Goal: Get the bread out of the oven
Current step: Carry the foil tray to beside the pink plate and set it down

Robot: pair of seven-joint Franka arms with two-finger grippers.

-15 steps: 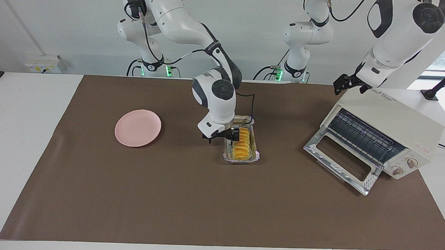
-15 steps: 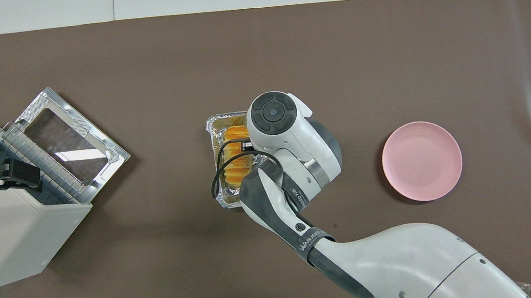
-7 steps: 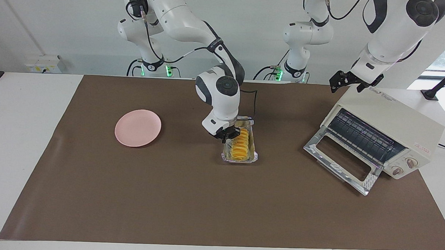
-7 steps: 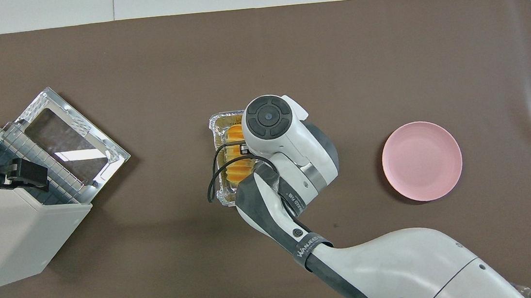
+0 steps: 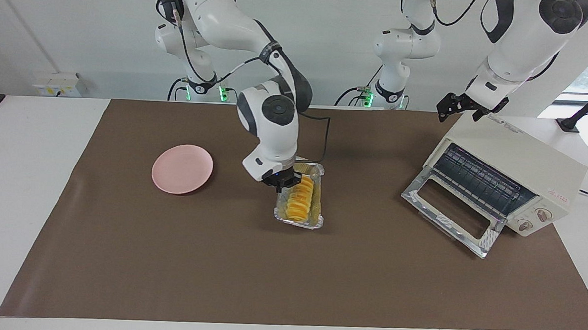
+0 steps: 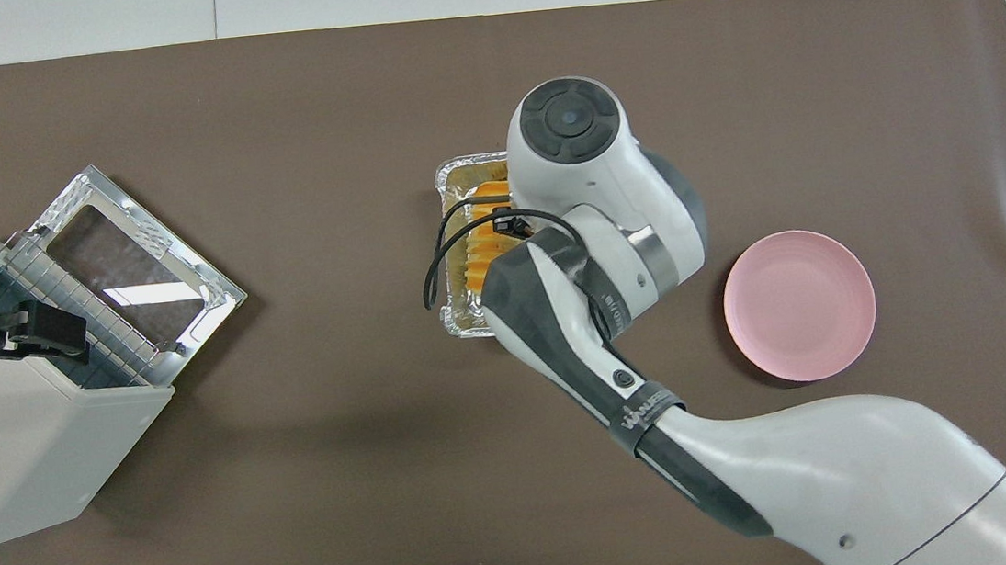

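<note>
The ridged golden bread (image 5: 300,200) lies in a foil tray (image 5: 316,221) mid-desk. The cream oven (image 5: 517,170) sits toward the left arm's end, door (image 5: 451,211) dropped open.

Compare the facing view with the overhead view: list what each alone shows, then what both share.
Facing view only: the oven's knobs, and the right end effector shut on the foil tray's rim. Overhead view only: that arm's wrist hiding this grip and much of the bread. Both: oven door down, pink plate, and the left end effector over the oven's top.
</note>
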